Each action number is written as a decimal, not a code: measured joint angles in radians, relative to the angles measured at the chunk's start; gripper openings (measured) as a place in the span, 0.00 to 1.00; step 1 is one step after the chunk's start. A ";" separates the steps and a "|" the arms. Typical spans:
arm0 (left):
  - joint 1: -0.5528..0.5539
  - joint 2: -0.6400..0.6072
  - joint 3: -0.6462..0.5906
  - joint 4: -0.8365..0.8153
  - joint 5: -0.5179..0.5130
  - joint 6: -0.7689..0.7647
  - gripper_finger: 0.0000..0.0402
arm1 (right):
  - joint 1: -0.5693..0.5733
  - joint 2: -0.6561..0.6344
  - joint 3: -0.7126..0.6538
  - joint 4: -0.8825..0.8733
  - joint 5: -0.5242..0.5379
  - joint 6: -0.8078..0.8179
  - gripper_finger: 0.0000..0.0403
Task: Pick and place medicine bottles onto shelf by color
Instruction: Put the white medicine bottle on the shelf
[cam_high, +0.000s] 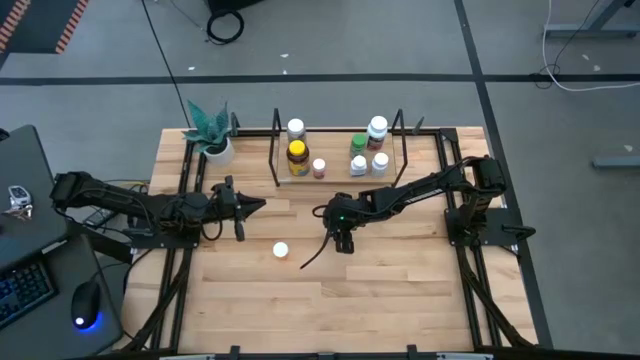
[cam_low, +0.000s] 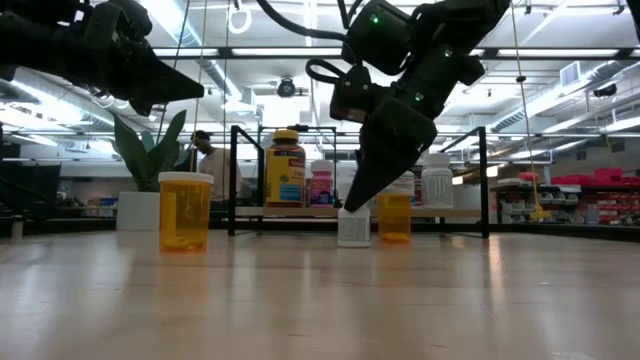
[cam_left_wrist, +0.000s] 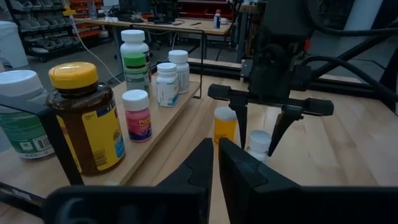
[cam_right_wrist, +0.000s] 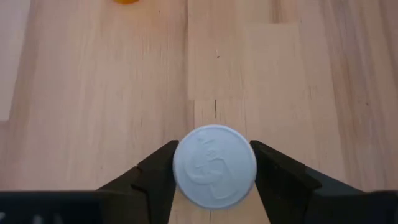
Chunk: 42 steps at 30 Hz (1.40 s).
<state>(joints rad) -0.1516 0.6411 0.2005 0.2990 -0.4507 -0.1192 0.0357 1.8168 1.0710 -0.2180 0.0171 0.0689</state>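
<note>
- Loose orange bottle (cam_low: 186, 210), white-capped, stands alone on the open desk (cam_high: 400, 300), nearest the front edge. It is well apart from both arms, probably waiting its turn.
- Left gripper (cam_left_wrist: 216, 146) hangs above the desk, short of the shelf, pointing toward the other arm. Its jaws are pressed almost together with nothing between them, so this arm looks to be waiting.
- Right gripper (cam_right_wrist: 214, 152) reaches down at a slant over a small white bottle (cam_low: 353, 228). Its jaws meet the round cap on both sides, a hold from above that suits lifting it clear. The bottle's base looks to be on the desk, so I judge the lift not yet begun.
- The label of that white bottle cannot be read from any view.
- A second orange bottle (cam_left_wrist: 224, 124) stands just beside the held one. From above, the right arm covers it.
- The shelf (cam_high: 335, 179) carries the amber bottle with yellow lid (cam_high: 297, 157), a small pink bottle (cam_high: 319, 168), a green-capped bottle (cam_high: 358, 145) and several white ones. How far they are grouped by colour is hard to tell, as they overlap.
- A potted plant (cam_high: 210, 130) stands at the desk's far left corner.
- A person (cam_low: 208, 160) shows beyond the shelf, largely hidden.
</note>
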 joint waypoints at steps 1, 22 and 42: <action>0.000 0.000 0.000 0.000 0.000 0.001 0.09 | -0.001 0.000 0.000 0.000 0.000 0.001 0.49; 0.000 0.000 0.000 0.001 0.000 0.000 0.09 | -0.070 -0.060 0.210 -0.221 -0.011 -0.044 0.43; 0.000 0.000 0.000 0.000 0.000 0.000 0.09 | -0.230 -0.067 0.487 -0.512 -0.017 -0.203 0.43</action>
<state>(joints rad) -0.1516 0.6411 0.2005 0.2993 -0.4507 -0.1191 -0.1939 1.7500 1.5576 -0.7296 -0.0002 -0.1341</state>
